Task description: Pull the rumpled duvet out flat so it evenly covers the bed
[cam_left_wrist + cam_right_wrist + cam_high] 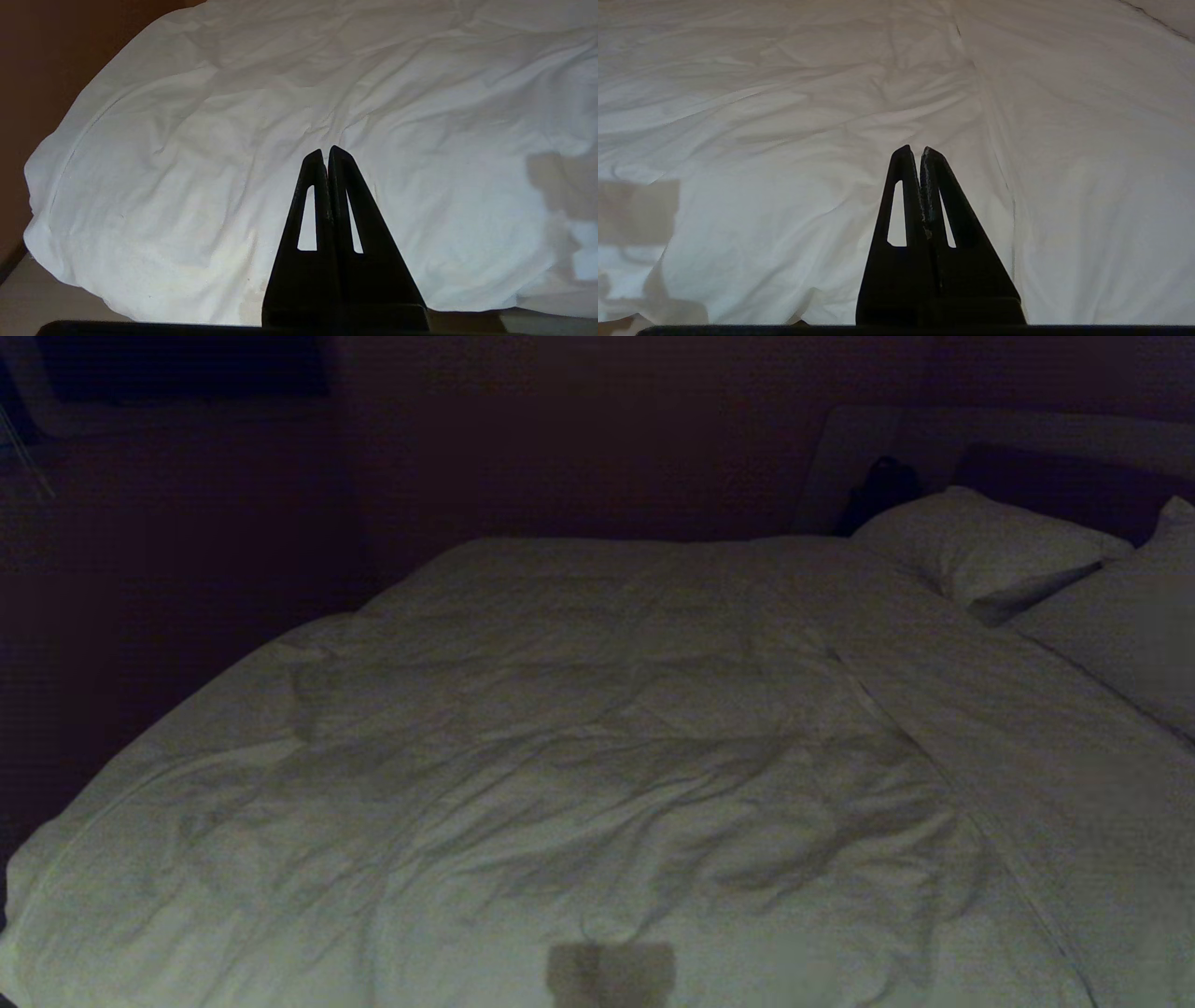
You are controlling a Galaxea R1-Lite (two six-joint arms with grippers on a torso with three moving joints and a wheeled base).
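The white duvet (560,756) lies spread over most of the bed (1074,784), creased and puffy, with its near edge bunched toward me. A flatter white strip of the bed shows along the duvet's right side, up to the pillows. Neither arm shows in the head view. In the left wrist view my left gripper (325,150) is shut and empty, held just off the duvet (187,163) near its front left corner. In the right wrist view my right gripper (915,148) is also shut and empty, over the duvet (761,140) beside its long right edge.
Two white pillows (980,551) (1130,625) lie at the far right against the dark headboard (1074,476). A dark wall (140,569) runs along the bed's far left side. Pale floor (28,298) shows below the duvet's front left corner.
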